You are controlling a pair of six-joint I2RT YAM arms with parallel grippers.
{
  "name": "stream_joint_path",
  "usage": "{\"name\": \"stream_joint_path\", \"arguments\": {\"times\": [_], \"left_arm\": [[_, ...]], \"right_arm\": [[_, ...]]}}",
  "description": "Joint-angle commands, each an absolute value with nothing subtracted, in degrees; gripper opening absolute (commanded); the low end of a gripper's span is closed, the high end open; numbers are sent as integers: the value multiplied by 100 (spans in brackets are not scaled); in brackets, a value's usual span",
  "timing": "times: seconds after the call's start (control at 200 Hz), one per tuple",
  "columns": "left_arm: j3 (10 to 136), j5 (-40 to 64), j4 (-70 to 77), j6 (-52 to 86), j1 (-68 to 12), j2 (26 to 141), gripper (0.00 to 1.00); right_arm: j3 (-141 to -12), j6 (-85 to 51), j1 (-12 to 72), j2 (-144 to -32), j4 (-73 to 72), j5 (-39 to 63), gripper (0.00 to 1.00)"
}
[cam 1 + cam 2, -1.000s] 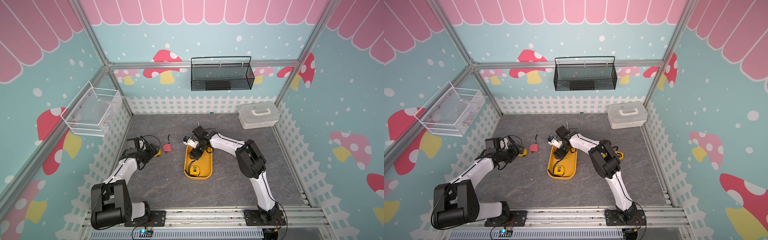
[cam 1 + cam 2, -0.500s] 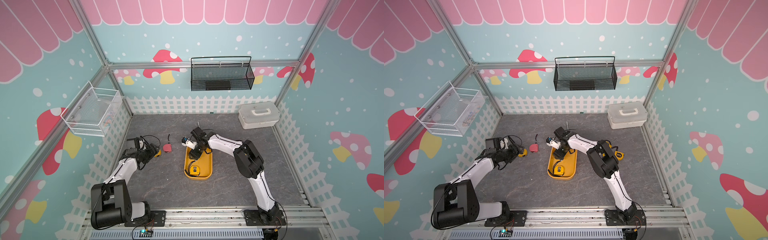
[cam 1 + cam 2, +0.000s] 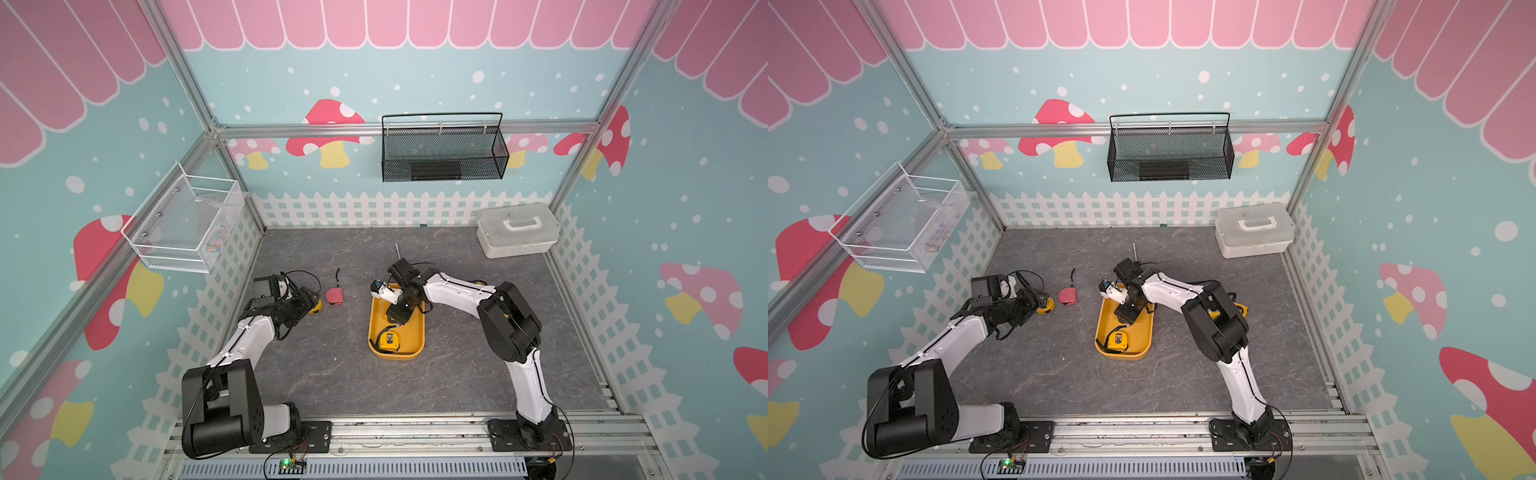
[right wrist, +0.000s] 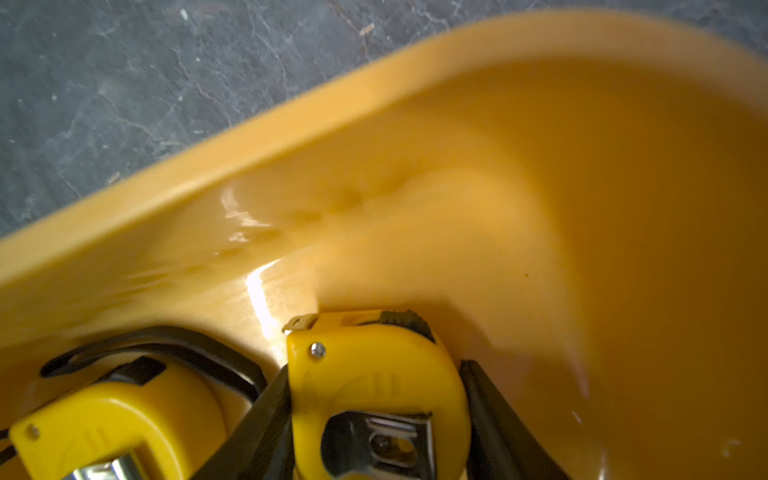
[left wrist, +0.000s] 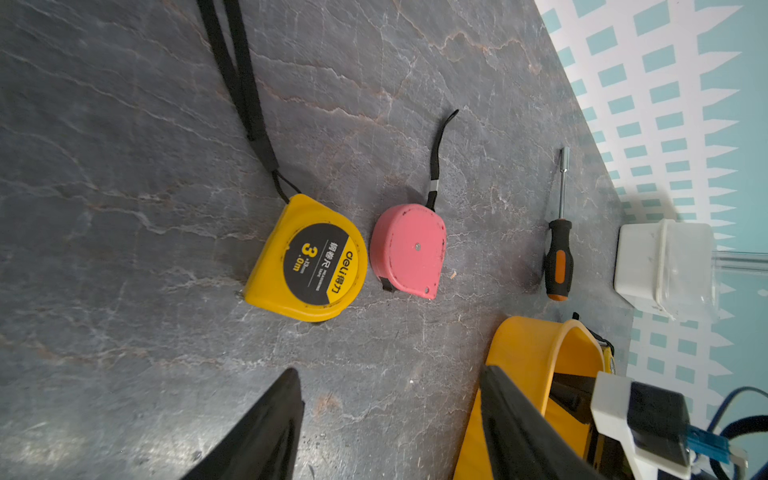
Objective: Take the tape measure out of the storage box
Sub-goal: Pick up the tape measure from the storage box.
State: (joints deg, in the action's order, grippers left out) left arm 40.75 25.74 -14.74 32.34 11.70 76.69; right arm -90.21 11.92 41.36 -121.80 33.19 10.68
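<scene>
The yellow-orange storage box [image 3: 417, 353] [image 3: 1144, 353] lies mid-table. My right gripper [image 3: 397, 313] [image 4: 376, 365] reaches down into its far half. In the right wrist view its two black fingers [image 4: 266, 407] press both sides of a yellow tape measure [image 4: 378, 395] that shows a metal belt clip. A second yellow tape measure [image 3: 389, 341] [image 4: 116, 428] with a black strap lies in the box beside it. My left gripper [image 3: 309, 303] [image 5: 386, 374] hangs open over bare table at the left, holding nothing.
A yellow tape measure [image 5: 307, 257] and a pink one [image 3: 334, 296] [image 5: 409, 249] lie on the table just ahead of the left gripper. A screwdriver [image 3: 397, 251] lies behind the box. A white lidded case [image 3: 517, 230] stands at the back right.
The right gripper's jaws have narrowed onto the tape measure in the box, and its wrist has shifted slightly. The left arm has not moved.
</scene>
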Motion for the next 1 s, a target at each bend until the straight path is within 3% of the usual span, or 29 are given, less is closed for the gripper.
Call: {"name": "stream_joint_path", "arguments": {"times": [0.0,0.465,0.996], "left_arm": [[4087,2651,-1397,3173,1130,7690,69],[4076,2698,-1345,3199,1083,7708,69],[4087,2698,-1350,3199,1081,7704,69]], "right_arm": [[-9038,1160,4170,-11707,3401,1013,49],[-9666,1386,3906,-10961,3726,740,47],[-9073,1156,3088,-10039,3838,460,46]]}}
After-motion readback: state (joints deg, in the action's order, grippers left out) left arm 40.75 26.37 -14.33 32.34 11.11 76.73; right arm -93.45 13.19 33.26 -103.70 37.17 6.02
